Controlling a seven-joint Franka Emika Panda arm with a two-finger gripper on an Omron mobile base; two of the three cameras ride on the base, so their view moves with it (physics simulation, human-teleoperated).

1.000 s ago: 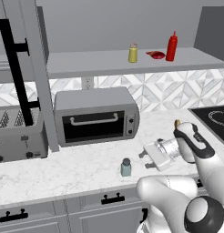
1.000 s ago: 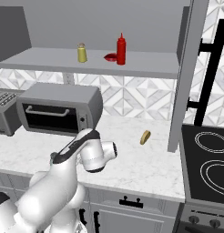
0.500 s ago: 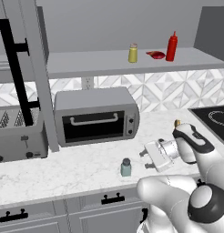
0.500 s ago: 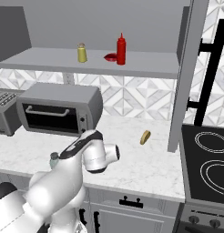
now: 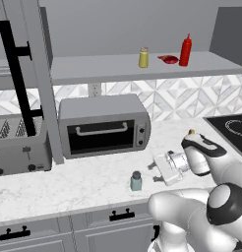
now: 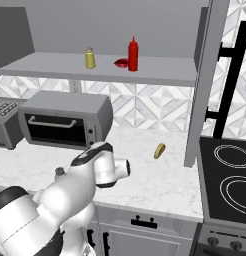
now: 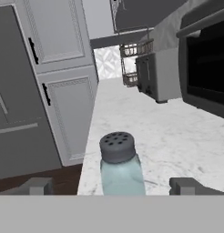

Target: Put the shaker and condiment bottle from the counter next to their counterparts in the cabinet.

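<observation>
Shaker [image 7: 119, 164] upright just ahead of the wide-spread fingers of the gripper [image 7: 113, 185] — untouched

Silver toaster oven [image 5: 104, 125] at 10 o'clock, black glass door, pale bar handle. Toaster [image 5: 19, 146] at 9 o'clock, beside oven. Black cooktop [image 6: 226, 172] at 3 o'clock, white ring burners. Small tan object [image 6: 159, 150] lying on marble near cooktop. Diamond-pattern backsplash tiles [image 5: 172, 101] at 12 o'clock.

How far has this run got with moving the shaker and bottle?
Done: the condiment bottle stands on the cabinet shelf by the red thing. In hand: the open gripper is still short of the shaker on the counter, not gripped. Left: grasp it, set it by the yellow shaker.
</observation>
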